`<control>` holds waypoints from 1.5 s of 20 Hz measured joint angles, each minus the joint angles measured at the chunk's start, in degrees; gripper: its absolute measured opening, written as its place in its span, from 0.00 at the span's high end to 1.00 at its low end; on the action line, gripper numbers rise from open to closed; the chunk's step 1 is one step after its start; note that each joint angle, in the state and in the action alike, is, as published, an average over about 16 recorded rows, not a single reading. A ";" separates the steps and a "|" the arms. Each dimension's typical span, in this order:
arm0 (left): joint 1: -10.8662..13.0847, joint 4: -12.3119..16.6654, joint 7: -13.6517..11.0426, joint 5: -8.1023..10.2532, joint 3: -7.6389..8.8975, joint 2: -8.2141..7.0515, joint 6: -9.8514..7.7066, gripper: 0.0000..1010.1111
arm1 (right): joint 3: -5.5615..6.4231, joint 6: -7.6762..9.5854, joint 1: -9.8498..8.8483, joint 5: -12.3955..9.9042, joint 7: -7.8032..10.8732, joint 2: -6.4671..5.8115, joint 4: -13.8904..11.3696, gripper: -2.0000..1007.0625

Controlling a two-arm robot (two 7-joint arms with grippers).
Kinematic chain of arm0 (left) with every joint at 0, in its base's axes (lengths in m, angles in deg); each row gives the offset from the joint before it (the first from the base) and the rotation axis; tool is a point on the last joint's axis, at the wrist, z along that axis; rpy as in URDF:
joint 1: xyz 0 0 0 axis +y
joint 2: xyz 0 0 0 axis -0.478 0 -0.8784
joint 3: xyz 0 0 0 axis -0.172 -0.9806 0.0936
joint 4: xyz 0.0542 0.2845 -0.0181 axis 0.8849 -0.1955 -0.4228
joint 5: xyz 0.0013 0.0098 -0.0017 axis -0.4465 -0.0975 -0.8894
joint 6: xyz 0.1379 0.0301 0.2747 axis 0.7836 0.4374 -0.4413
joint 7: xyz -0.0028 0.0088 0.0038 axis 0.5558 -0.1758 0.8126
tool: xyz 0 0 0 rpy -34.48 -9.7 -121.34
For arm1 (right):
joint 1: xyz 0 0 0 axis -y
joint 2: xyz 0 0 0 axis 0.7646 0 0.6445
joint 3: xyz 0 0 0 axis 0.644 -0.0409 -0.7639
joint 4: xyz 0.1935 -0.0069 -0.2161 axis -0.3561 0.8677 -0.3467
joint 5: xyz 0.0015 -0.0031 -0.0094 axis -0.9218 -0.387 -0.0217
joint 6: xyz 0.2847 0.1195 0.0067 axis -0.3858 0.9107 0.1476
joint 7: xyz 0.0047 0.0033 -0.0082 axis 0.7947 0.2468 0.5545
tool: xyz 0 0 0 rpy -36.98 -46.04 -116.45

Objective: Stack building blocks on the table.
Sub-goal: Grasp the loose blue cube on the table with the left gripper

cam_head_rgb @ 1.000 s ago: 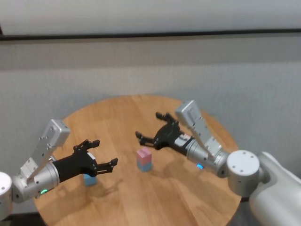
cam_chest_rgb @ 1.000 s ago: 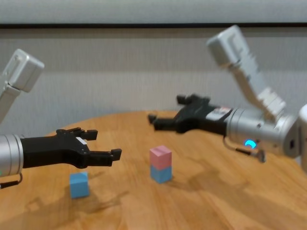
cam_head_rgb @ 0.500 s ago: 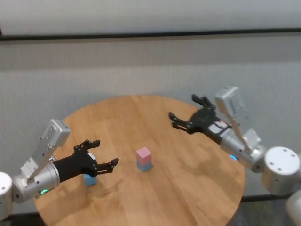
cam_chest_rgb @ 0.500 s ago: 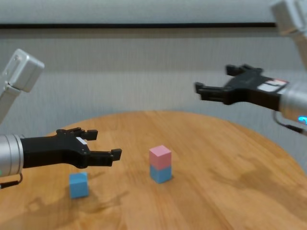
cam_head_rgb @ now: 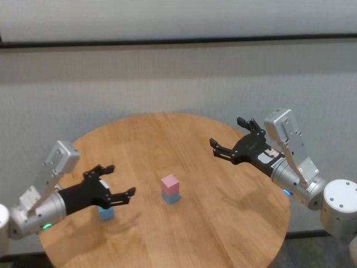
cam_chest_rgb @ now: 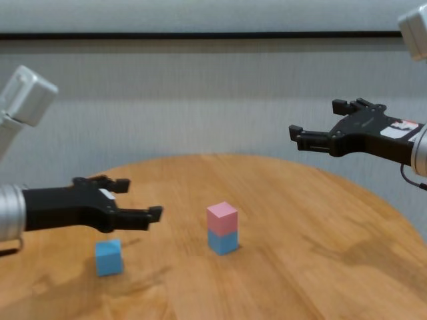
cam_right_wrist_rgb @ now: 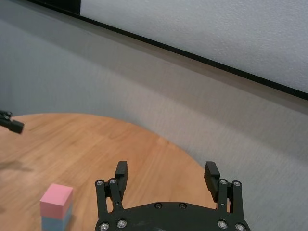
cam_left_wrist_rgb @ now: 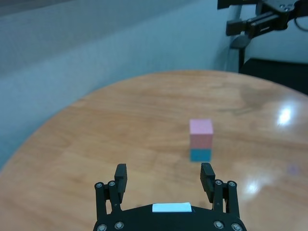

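Round wooden table (cam_head_rgb: 223, 223), light plank top. Near its centre, a two-block stack: pink block (cam_head_rgb: 170, 182) resting squarely on a light blue block (cam_head_rgb: 172, 196) (edges look flush from the chest view).

Second light blue block (cam_head_rgb: 106, 213) sits alone on the table at about 8 o'clock from the stack, well apart from it, untouched.

Left gripper (cam_head_rgb: 114, 181) hovers above the table just over the lone blue block, fingers spread wide, nothing between them. It points toward the stack, roughly 3 o'clock. Left wrist view confirms: both fingertips (cam_left_wrist_rgb: 120, 172) apart, stack visible ahead of the right one.

Right gripper (cam_head_rgb: 231, 139) hangs in the air at about 2 o'clock from the stack, over the table's right far edge, well clear of the blocks. Fingers also splayed, empty. Right wrist view shows the stack off to one side, the wall behind.
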 joint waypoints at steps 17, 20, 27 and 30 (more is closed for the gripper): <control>-0.01 -2.13 -6.65 1.14 -1.35 -4.51 1.15 0.01 | -0.14 -0.10 0.28 0.06 0.00 0.33 0.42 0.00; -1.34 -6.01 -8.56 1.87 -1.90 -3.59 2.93 0.01 | -0.16 -0.11 0.31 0.06 0.00 0.36 0.45 0.00; -4.25 -13.35 -11.10 2.51 -2.86 -1.63 6.03 0.01 | -0.19 -0.13 0.35 0.06 0.00 0.40 0.49 0.00; -5.21 -15.41 -11.66 2.29 -3.18 -1.00 6.69 0.01 | -0.20 -0.13 0.36 0.06 0.00 0.41 0.51 0.00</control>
